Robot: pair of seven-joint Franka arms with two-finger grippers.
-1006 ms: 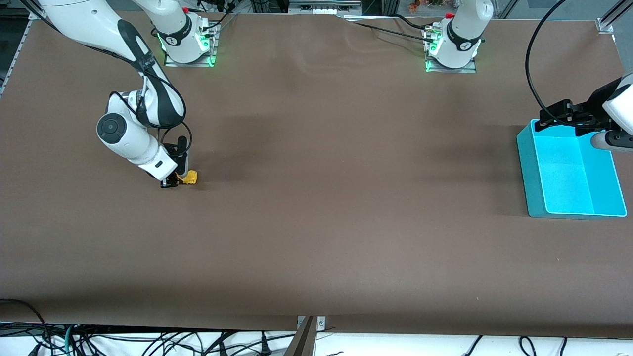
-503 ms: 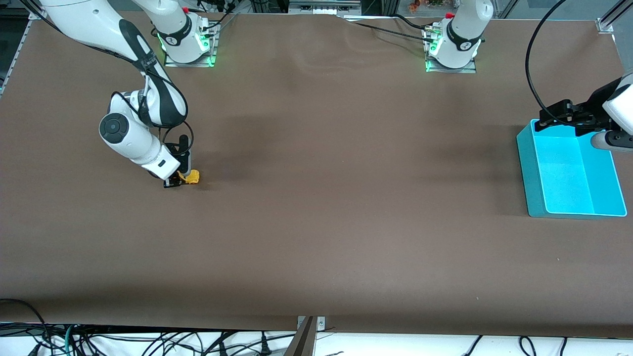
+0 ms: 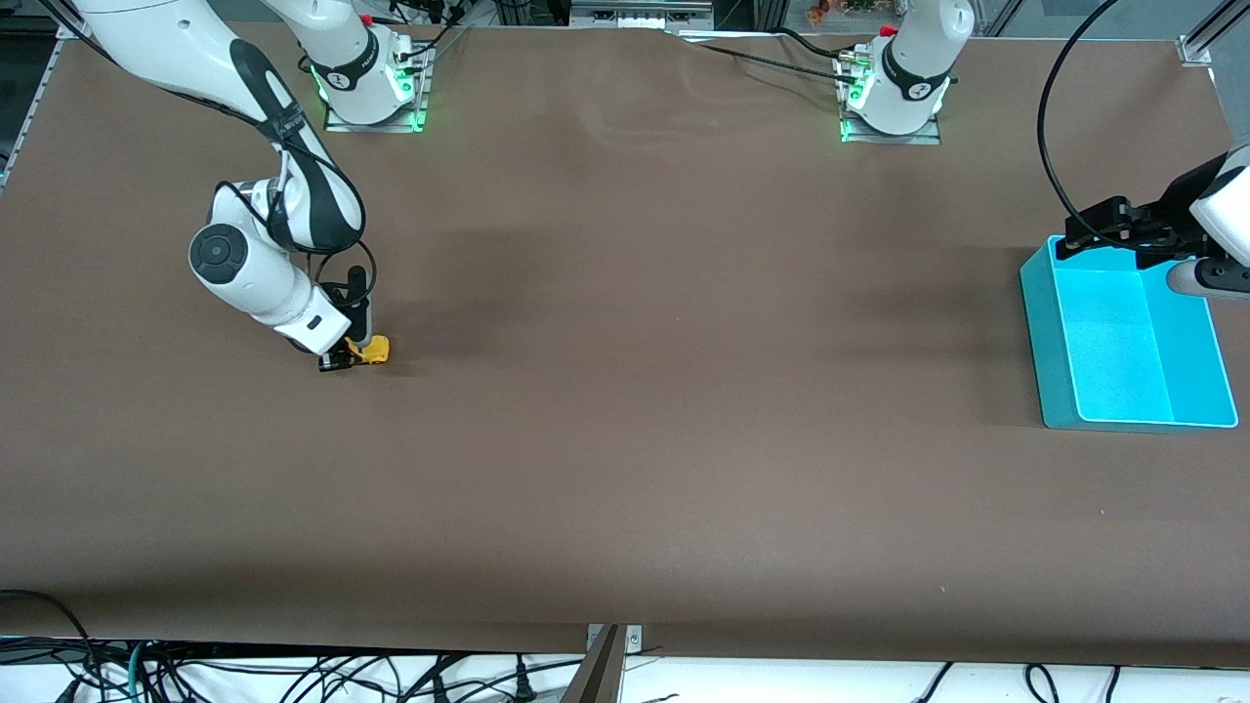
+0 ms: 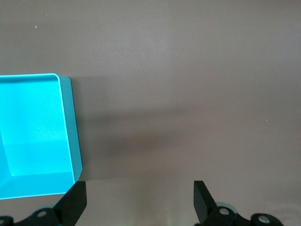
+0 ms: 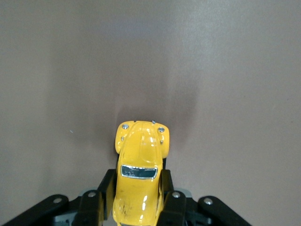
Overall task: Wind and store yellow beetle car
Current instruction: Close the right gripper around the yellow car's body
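- The right gripper is seen low at the table, toward the right arm's end, its fingers clenched on the yellow beetle car.
- In the right wrist view the yellow beetle car is pinched by its flanks between the black fingers, nose pointing out and away from the palm; the wheels appear to be at or just above the brown surface, though contact cannot be confirmed.
- Risk, as judged: the body is rounded and glossy and about as big as the fingers, so it could be squeezed out forward if pressed hard against the table during a wind-back stroke.
- Risk, as judged: if the wheels are not loaded evenly, they could skid instead of turning, and the spring would be left unwound.
- Risk, as judged: once wound and released, the car could run off across the open table; nothing is seen that would stop it short of the edges.
- The middle of the table is bare brown covering; no obstacle is noted between the car and the bin.
- The turquoise bin is set well apart from the car, at the left arm's end of the table, and looks empty.
- The left gripper is held waiting over the bin's edge nearest the robot bases, jaws spread wide and holding nothing; in the left wrist view one fingertip is seen by the bin's corner.
- Risk, as judged: a long carry is needed, so a slipping grip could drop the car short of the bin.
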